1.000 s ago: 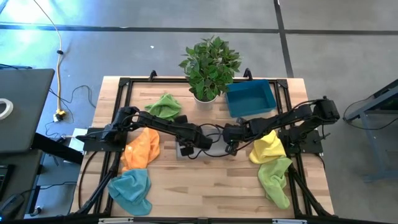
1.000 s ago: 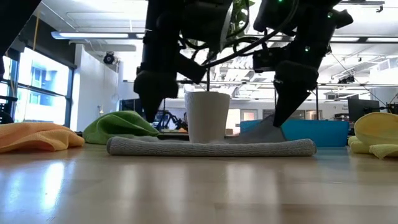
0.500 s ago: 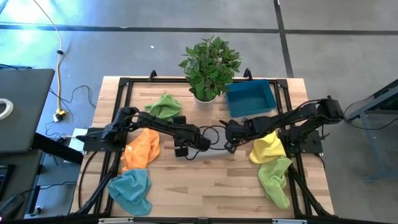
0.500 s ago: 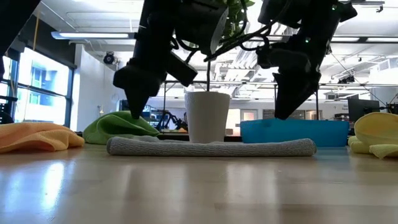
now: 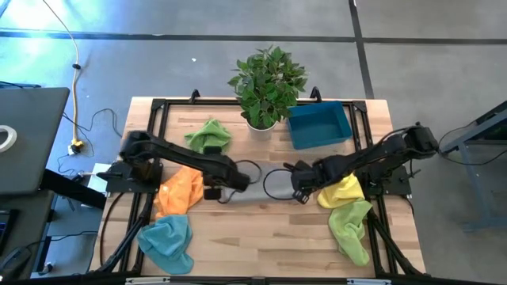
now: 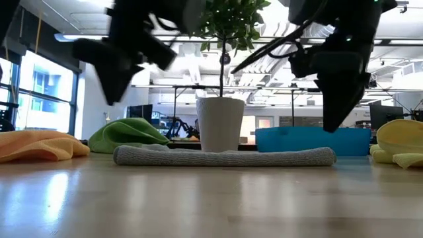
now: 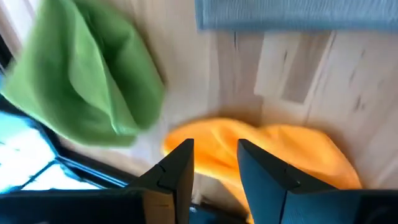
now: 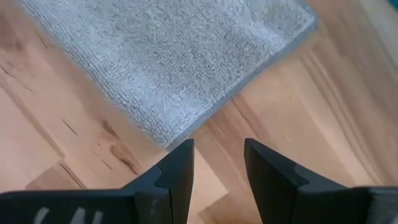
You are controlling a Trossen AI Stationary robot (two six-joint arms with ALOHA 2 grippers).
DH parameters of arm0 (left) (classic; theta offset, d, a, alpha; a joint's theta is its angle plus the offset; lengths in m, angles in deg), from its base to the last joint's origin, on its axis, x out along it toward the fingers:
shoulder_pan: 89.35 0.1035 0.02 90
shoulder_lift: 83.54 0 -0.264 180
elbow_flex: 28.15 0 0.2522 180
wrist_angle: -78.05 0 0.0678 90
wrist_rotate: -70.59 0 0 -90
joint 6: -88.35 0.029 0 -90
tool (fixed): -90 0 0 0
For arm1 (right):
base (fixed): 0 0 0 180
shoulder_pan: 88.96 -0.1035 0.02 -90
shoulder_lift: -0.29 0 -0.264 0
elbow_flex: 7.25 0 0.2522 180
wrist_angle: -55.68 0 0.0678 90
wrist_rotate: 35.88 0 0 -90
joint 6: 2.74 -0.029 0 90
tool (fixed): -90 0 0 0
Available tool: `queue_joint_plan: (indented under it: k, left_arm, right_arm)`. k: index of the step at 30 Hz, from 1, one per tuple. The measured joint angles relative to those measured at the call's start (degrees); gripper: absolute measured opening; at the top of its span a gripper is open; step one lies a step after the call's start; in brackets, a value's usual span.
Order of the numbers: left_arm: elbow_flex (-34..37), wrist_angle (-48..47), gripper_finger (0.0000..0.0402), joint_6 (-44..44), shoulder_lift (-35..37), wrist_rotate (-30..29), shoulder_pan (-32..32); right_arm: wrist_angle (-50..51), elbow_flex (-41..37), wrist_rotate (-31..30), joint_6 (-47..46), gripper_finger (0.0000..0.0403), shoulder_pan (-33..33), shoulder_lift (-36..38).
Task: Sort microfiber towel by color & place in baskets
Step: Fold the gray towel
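A pale wooden worktop (image 5: 261, 229) with a black frame stands on a grey floor, and the low view looks past it into a bright office. Both dark arms reach in low from the sides toward the middle. The left arm stretches from the left edge, its left hand (image 5: 212, 192) above the boards just beside the orange towel (image 5: 181, 188); its fingers (image 7: 177, 171) stand a little apart, holding nothing. The right arm comes from the right edge, its right hand (image 5: 300, 192) near the yellow towel (image 5: 342, 188), fingers (image 8: 270, 171) spread and empty over the corner of the grey towel (image 8: 168, 62). That grey towel lies folded flat at the worktop's centre, between the two hands. The teal-blue basket (image 5: 320, 125) sits at the far edge beside the potted plant (image 5: 267, 83). A green towel (image 5: 209, 134) lies left of the plant, a lime towel (image 5: 352, 228) and a teal towel (image 5: 168, 241) near the front corners.
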Motion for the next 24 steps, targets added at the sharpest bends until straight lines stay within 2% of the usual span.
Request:
queue_joint_plan:
  k: [2,4,7,10,14,19,24]
  left_arm:
    - [4.85,3.12,0.0111,-2.29,5.11,2.95,0.00]
    - [9.50,10.15,0.0111,-4.97,9.78,5.24,-0.17]
    - [15.79,22.38,0.0111,-8.58,15.38,5.56,-1.08]
    - [21.17,35.13,0.0111,-9.56,19.08,5.59,-1.89]
    - [26.34,50.82,0.0111,-8.24,20.42,5.49,-2.82]
    - [30.64,64.60,0.0111,-4.70,18.80,5.13,-2.92]
    - [33.61,66.60,0.0111,-5.10,16.93,4.91,-2.62]
  right_arm:
    - [-0.86,0.00,-2.34,-0.94,0.0133,-0.70,0.00]
    - [-1.35,0.00,-5.26,-2.96,0.0133,-0.94,0.00]
    - [-3.03,0.00,-8.19,-6.57,0.0133,-1.06,0.00]
    - [-6.04,0.00,-8.21,-8.88,0.0133,-0.99,0.00]
    - [-9.06,0.00,-8.13,-9.27,0.0134,-1.00,0.01]
    - [-9.37,-2.07,-8.19,-14.10,0.0134,-2.02,0.00]
    - [-14.15,-7.38,-9.30,-22.45,0.0134,-6.90,0.02]
